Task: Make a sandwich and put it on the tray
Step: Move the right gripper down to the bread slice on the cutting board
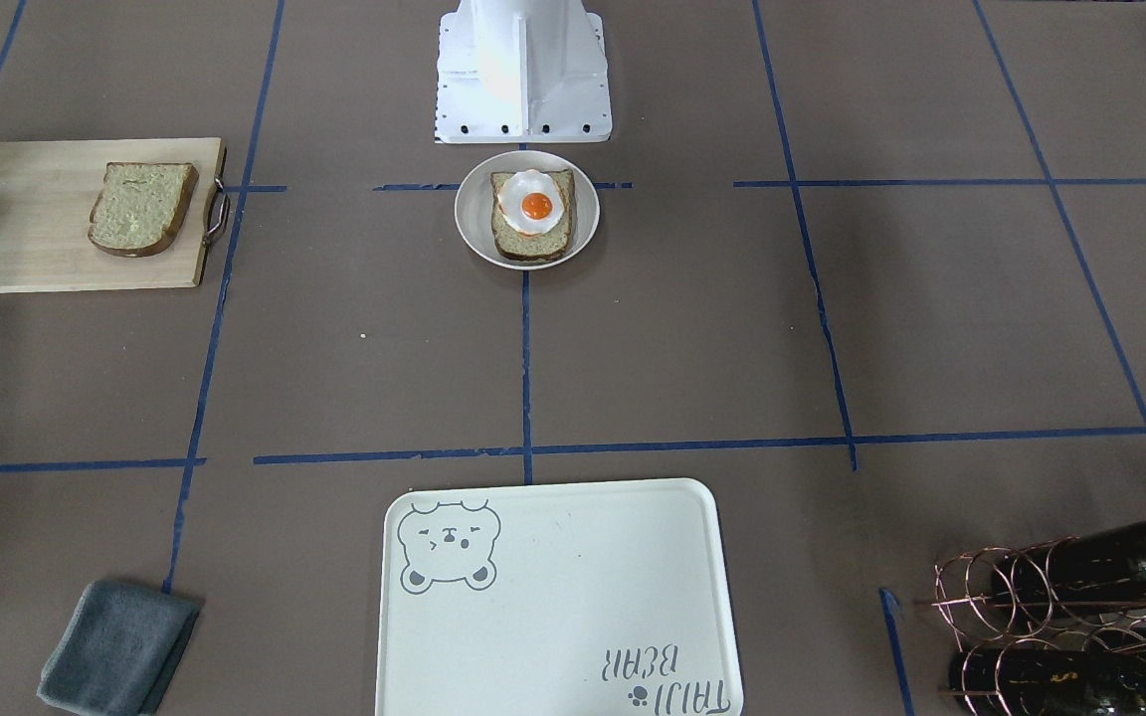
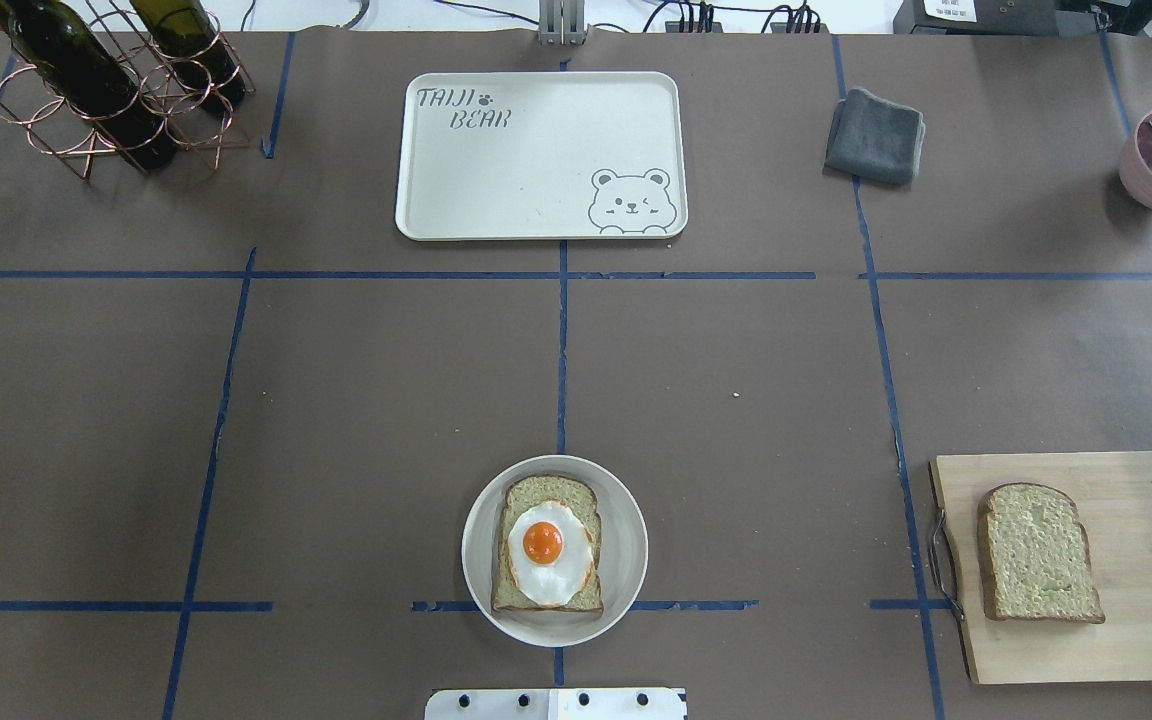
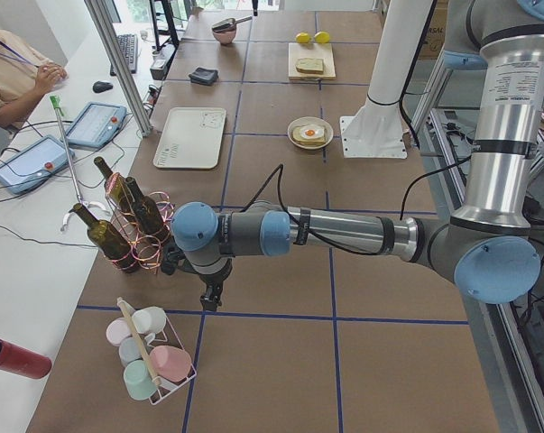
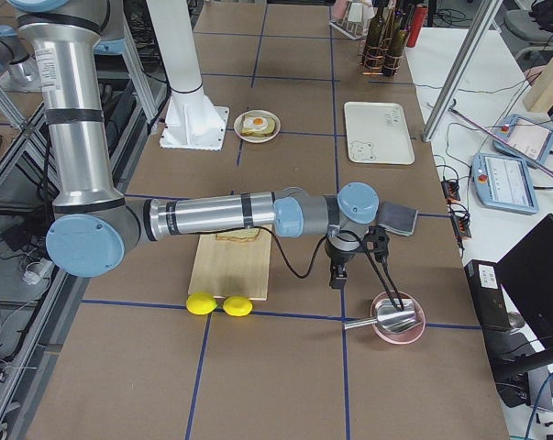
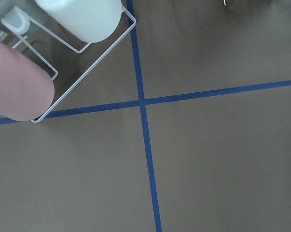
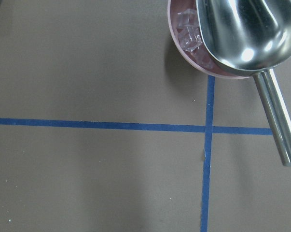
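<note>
Two grippers, fingers spread wide open: left gripper point(image 3: 211, 296) far left of plate point(image 2: 481, 520). Half-built sandwich point(image 2: 548, 550) on plate, tray point(image 2: 536, 150) beyond. Right of plate, loose slice point(image 2: 1039, 552) on board point(image 2: 1146, 490). Right gripper point(image 4: 338, 275) likely best pinching the crusts, laying it square.

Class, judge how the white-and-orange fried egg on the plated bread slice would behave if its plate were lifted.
The white-and-orange fried egg lies uncovered on the brown-crusted bread slice, so it would probably slide if tilted. The raised rim of the off-white round plate might catch it.
</note>
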Robot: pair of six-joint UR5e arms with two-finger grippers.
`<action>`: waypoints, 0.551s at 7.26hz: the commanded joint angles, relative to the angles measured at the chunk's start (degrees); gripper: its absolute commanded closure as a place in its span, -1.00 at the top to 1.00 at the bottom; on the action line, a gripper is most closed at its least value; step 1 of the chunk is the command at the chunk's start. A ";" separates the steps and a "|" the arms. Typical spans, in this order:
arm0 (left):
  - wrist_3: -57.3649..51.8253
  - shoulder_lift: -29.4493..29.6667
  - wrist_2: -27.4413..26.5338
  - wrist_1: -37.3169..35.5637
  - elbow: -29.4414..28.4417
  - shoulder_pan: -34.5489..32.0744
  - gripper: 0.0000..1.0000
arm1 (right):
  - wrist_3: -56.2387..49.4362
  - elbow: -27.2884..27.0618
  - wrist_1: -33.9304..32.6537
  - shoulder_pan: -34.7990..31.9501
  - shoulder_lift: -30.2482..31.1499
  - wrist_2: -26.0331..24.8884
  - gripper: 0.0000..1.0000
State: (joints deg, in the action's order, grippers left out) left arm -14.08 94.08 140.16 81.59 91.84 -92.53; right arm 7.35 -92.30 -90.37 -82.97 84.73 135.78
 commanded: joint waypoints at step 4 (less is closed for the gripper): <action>0.10 -2.68 0.56 11.03 1.32 2.43 1.00 | 28.78 -6.58 41.98 15.26 17.70 4.14 1.00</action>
State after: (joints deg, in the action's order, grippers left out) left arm -14.28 91.68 140.70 89.61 92.54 -91.35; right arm 25.09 -97.41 -62.98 -72.43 96.05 139.28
